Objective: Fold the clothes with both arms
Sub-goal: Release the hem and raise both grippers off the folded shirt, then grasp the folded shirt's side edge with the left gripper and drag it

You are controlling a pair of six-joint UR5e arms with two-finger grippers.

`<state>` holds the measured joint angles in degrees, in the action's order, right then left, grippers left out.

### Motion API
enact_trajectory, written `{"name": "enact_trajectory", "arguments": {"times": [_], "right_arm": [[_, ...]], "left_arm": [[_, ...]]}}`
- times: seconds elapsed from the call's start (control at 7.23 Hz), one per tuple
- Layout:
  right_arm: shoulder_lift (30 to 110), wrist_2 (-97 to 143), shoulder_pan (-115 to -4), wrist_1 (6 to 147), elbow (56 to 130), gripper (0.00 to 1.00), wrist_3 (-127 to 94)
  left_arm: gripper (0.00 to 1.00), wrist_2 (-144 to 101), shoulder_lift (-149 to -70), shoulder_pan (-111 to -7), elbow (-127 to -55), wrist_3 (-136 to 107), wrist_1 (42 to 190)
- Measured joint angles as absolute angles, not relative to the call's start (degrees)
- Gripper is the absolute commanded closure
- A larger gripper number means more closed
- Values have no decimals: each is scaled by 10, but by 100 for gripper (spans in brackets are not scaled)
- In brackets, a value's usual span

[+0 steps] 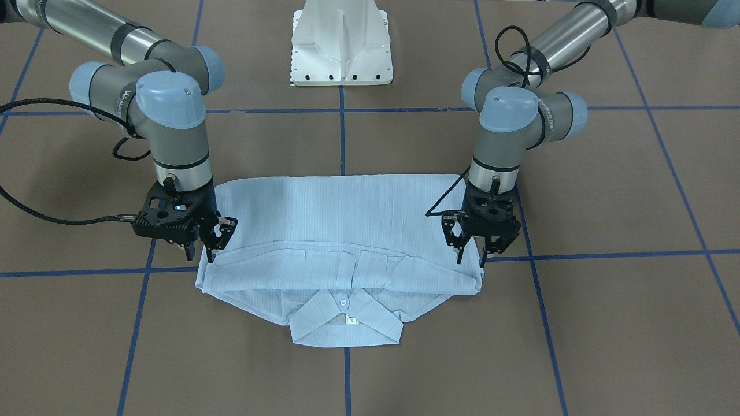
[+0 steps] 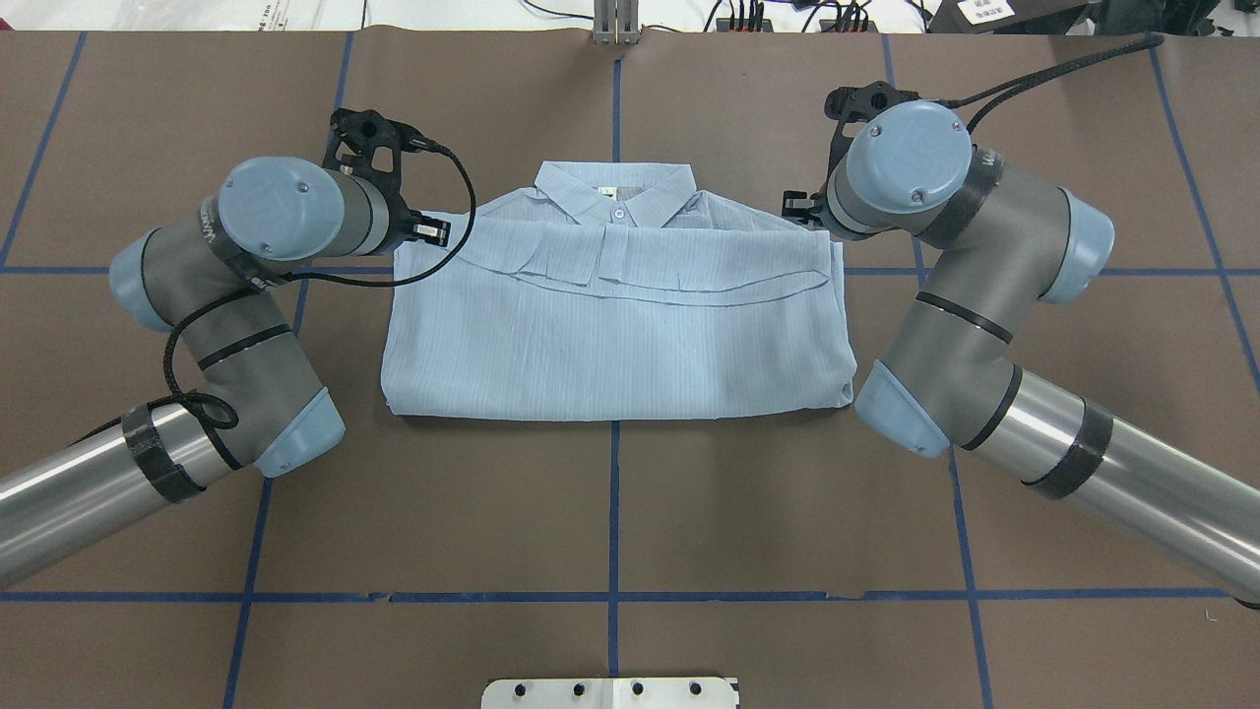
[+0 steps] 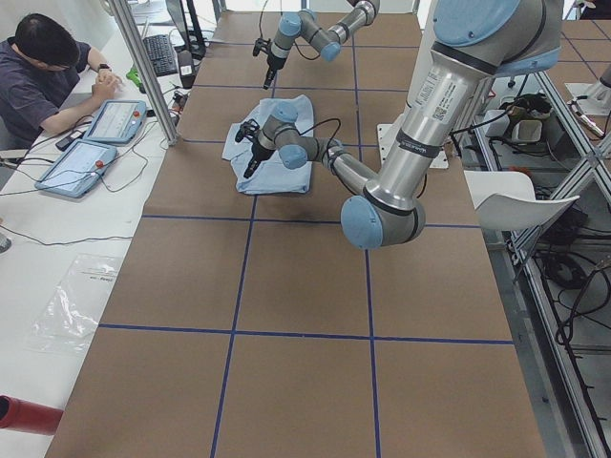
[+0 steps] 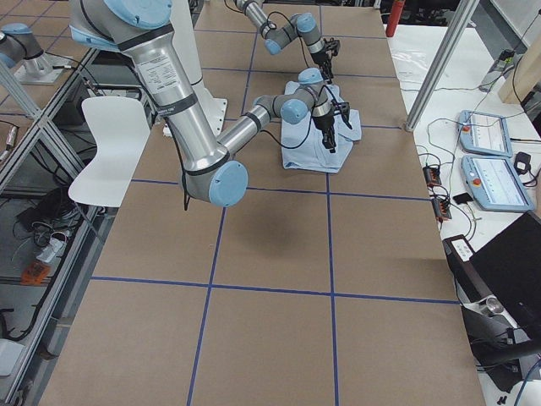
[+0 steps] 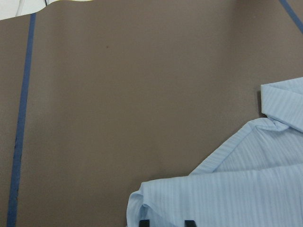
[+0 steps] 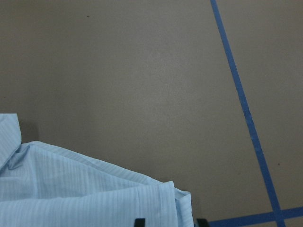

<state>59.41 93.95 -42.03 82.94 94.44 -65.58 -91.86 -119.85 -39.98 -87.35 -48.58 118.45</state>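
Right arm (image 1: 167,121) and left arm (image 1: 520,121) bowed over the folded light-blue shirt (image 1: 341,219), which lies mid-table (image 1: 370,370).
We see both wrists angled down at the collar-end corners, with the right gripper (image 1: 200,252) and left gripper (image 1: 473,254) spread. Overhead, the wrists partly hide the fingers. The wrist cameras crop the tips, so we cannot tell whether they touch cloth.

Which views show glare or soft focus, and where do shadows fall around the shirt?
Overhead exterior: bright glare streaks on the silver tubes of the left arm and right arm; the shirt is evenly lit, with a thin shadow at its robot-side edge. Left wrist-mounted: slightly soft, with a dark shadow beside the collar. Exterior left: the shirt is small and lacks detail.
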Motion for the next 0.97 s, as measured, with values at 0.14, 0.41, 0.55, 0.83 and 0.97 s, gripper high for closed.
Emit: {"name": "enact_trajectory", "arguments": {"times": [0.14,0.41,0.55,0.83,0.97], "right_arm": [[602,942,-425,829,952,0,-643],[613,944,-428,829,960,0,-635],[615,944,-427,829,962,0,-635],[615,943,-427,829,962,0,-634],[615,942,-427,829,962,0,-635]], "left_arm": [[0,-930,-1184,-400,-893,-481,1190],[0,-950,-1138,-384,-947,-511,1195],[0,-950,-1110,-359,-977,-533,1195],[0,-933,-1081,-310,-1003,-580,1197],[10,-929,-1078,-297,-1004,-591,1198]]}}
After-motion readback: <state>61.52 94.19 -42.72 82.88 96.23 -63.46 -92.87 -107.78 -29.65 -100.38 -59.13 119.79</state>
